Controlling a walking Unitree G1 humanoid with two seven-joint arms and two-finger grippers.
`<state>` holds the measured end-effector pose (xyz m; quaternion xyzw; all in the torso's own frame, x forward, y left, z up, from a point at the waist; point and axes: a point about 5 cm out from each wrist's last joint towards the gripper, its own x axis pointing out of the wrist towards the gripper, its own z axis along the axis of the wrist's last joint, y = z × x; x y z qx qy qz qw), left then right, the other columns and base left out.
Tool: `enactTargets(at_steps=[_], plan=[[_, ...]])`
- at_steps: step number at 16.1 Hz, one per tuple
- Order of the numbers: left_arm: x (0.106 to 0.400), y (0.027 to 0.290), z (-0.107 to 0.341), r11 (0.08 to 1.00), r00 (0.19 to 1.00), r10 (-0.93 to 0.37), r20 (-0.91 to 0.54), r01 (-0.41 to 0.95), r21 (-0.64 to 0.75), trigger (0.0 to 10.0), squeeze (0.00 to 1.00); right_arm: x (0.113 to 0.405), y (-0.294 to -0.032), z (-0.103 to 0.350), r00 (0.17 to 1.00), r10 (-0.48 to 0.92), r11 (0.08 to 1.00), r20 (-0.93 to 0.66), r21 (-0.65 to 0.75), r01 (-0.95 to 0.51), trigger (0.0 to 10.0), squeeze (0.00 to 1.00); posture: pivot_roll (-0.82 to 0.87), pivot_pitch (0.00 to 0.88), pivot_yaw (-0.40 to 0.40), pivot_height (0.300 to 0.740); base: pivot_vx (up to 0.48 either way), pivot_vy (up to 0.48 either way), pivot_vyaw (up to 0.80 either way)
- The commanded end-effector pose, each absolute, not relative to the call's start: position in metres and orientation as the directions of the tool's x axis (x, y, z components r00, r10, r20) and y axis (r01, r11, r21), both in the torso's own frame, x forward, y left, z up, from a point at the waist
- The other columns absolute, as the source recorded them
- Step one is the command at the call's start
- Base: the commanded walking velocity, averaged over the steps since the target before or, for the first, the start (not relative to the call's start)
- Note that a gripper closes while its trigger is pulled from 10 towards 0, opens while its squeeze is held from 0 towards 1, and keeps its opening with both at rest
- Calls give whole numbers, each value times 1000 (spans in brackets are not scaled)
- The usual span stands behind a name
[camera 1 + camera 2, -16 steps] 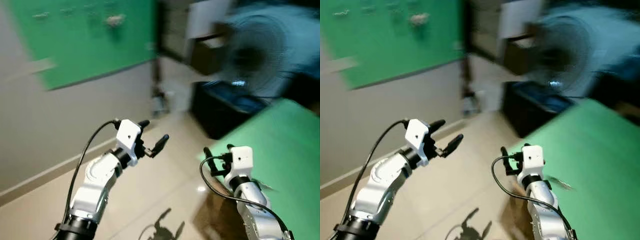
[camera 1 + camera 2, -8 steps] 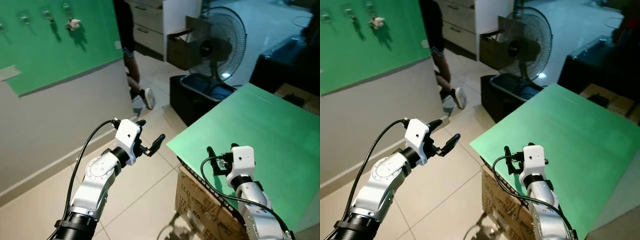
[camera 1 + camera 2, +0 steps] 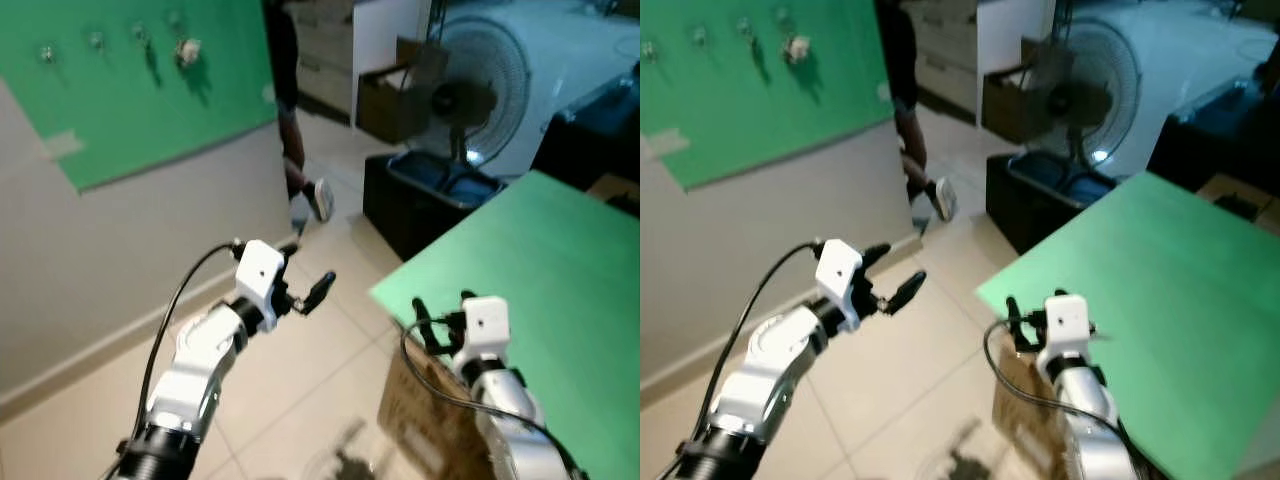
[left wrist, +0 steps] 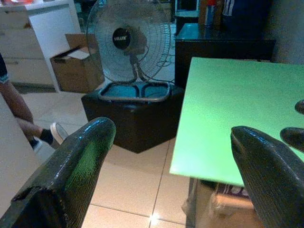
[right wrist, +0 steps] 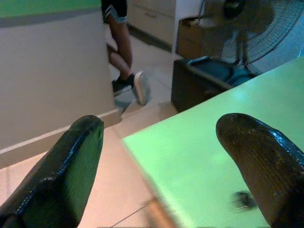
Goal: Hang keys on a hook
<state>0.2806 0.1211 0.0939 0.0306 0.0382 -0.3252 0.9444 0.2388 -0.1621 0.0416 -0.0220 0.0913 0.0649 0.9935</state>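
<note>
A row of small hooks (image 3: 97,40) sits on a green wall panel (image 3: 150,100) at the upper left, and something pale hangs from one of them (image 3: 185,50). A small dark blurred item, possibly the keys (image 5: 244,200), lies on the green tabletop (image 3: 550,260) close under my right gripper. My left gripper (image 3: 308,270) is raised over the tiled floor, open and empty. Over the table's near corner my right gripper (image 3: 442,305) is open and empty as well.
A person's legs (image 3: 292,130) and white shoe (image 3: 318,198) are beside the wall's end. A standing fan (image 3: 470,95) and a black bin (image 3: 430,195) are behind the table. A cardboard box (image 3: 430,420) sits under the table corner. Tiled floor (image 3: 300,400) lies in front.
The whole picture has swung with the camera's motion. Both arms keep the same raised pose with fingers apart. The person's foot has stayed beside the wall.
</note>
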Motion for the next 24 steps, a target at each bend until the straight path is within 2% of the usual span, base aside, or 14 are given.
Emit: enactTargets(at_steps=[1, 6, 9, 11, 13, 14, 15, 16, 17, 18, 23, 24], plan=[[281, 121, 96, 778, 778, -622, -87, 626, 42, 10000, 0, 239, -159, 45, 976, 144, 988, -161, -33, -151, 10000, 0, -56, 0, 60, 740, 0, 480, -756], [274, 127, 94, 792, 791, -604, -98, 609, 44, 10000, 0, 231, -155, 43, 975, 157, 987, -159, -20, -162, 10000, 0, -41, 0, 63, 740, 133, 406, -747], [269, 121, 89, 776, 775, -619, -123, 628, 50, 10000, 0, 231, -151, 44, 977, 152, 988, -147, -7, -155, 10000, 0, -42, 0, 78, 740, 465, 0, -735], [273, 123, 84, 813, 808, -576, -124, 582, 13, 10000, 0, 233, -154, 45, 985, 115, 993, -130, -25, -119, 10000, 0, -40, 0, 80, 740, 480, 0, -694], [282, 150, 71, 942, 930, -334, -155, 323, -93, 10000, 0, 235, -162, 51, 996, 18, 999, -85, -38, -21, 10000, 0, -40, 0, 80, 740, 240, 0, 0], [275, 189, 61, 981, 975, -101, -197, 65, -185, 10000, 0, 232, -170, 57, 997, -60, 997, -56, -44, 57, 10000, 0, -39, 0, 73, 740, 0, 0, 0], [254, 220, 55, 972, 972, 24, -233, -77, -222, 10000, 0, 226, -174, 63, 995, -92, 995, -30, -49, 90, 10000, 0, -40, 0, 69, 740, 0, 0, 0], [238, 221, 52, 980, 970, -12, -243, -38, -198, 10000, 0, 223, -172, 61, 996, -77, 997, -41, -35, 76, 10000, 0, -36, 0, 62, 740, 0, 0, 0], [235, 195, 44, 981, 954, -138, -265, 95, -170, 10000, 0, 224, -166, 55, 997, -42, 999, -66, -28, 40, 10000, 0, -37, 0, 58, 740, 0, 0, 0], [239, 183, 46, 972, 948, -190, -254, 145, -187, 10000, 0, 225, -165, 54, 997, -35, 999, -68, -29, 33, 10000, 0, -33, 0, 55, 740, 0, 0, 0], [246, 165, 49, 950, 923, -289, -254, 246, -191, 10000, 0, 222, -165, 53, 995, -76, 997, -61, -26, 75, 10000, 0, -63, 0, 85, 740, 0, 0, 0], [246, 165, 47, 949, 925, -283, -254, 231, -214, 10000, 0, 221, -166, 52, 994, -87, 996, -60, -29, 86, 10000, 0, -73, 0, 93, 740, 0, 0, 0]])
